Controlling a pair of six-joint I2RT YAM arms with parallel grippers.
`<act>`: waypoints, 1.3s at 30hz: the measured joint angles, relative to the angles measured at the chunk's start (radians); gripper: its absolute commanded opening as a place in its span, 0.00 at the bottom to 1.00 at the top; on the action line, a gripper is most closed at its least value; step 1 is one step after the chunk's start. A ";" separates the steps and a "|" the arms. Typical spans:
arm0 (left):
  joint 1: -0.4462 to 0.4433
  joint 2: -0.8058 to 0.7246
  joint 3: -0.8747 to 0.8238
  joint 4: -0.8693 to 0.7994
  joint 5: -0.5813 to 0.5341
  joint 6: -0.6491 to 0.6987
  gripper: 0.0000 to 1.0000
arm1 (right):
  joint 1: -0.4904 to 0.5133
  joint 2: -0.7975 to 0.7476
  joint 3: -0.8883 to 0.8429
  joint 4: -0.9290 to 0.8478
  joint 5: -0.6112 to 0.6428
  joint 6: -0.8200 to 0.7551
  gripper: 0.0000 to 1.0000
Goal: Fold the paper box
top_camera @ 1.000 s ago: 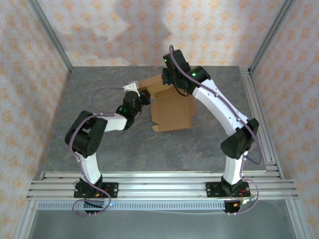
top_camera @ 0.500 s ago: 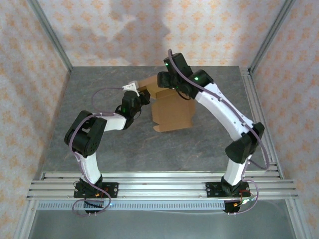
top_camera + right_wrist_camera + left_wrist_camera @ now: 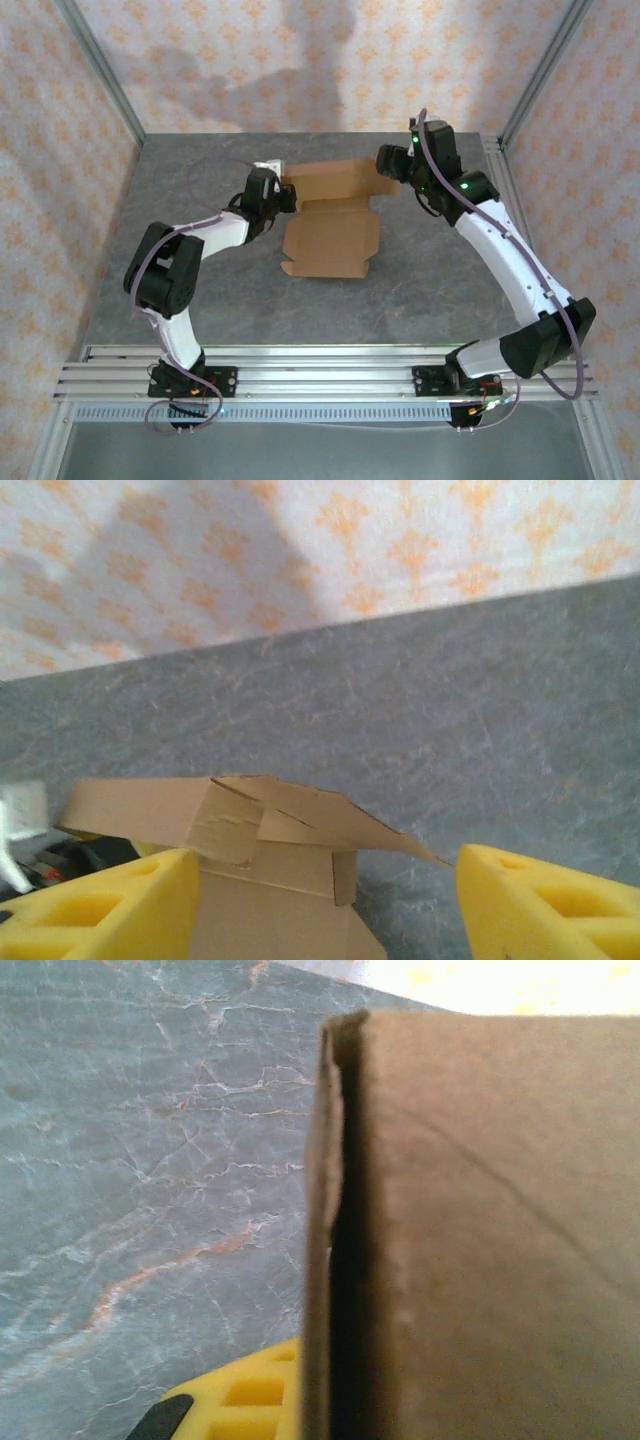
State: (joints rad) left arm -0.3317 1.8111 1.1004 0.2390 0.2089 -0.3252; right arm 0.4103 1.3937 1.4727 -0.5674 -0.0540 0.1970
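Note:
The paper box, plain brown cardboard, lies on the grey table with its wide panel flat toward me and folded flaps at the back. My left gripper is shut on the box's left back edge. In the left wrist view the cardboard edge runs upright beside one yellow finger. My right gripper stands open just off the box's right back corner. In the right wrist view the box sits low between the yellow fingers, with a flap tip reaching toward the right one without touching it.
Aluminium rails run along the table's right side and near edge. Patterned walls close in the back and sides. Bare grey tabletop lies in front of the box.
My right gripper opened, let go of the box's back part and drew away to the right. The raised panel dropped lower and flatter. My left gripper sank slightly, still holding the edge.

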 measured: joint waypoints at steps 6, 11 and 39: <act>0.000 -0.090 0.040 -0.226 -0.022 0.156 0.00 | -0.096 -0.016 -0.272 0.139 -0.105 0.012 0.66; 0.000 -0.096 -0.025 -0.224 -0.051 0.204 0.00 | -0.199 -0.035 -0.409 0.237 -0.166 0.042 0.65; -0.101 -0.090 -0.195 -0.046 -0.279 0.251 0.00 | -0.211 0.139 -0.523 0.433 -0.390 0.034 0.48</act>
State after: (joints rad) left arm -0.4324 1.7214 0.9051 0.1932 -0.0704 -0.0738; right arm 0.1993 1.5326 0.9497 -0.1345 -0.4442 0.2314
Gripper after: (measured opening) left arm 0.079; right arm 0.486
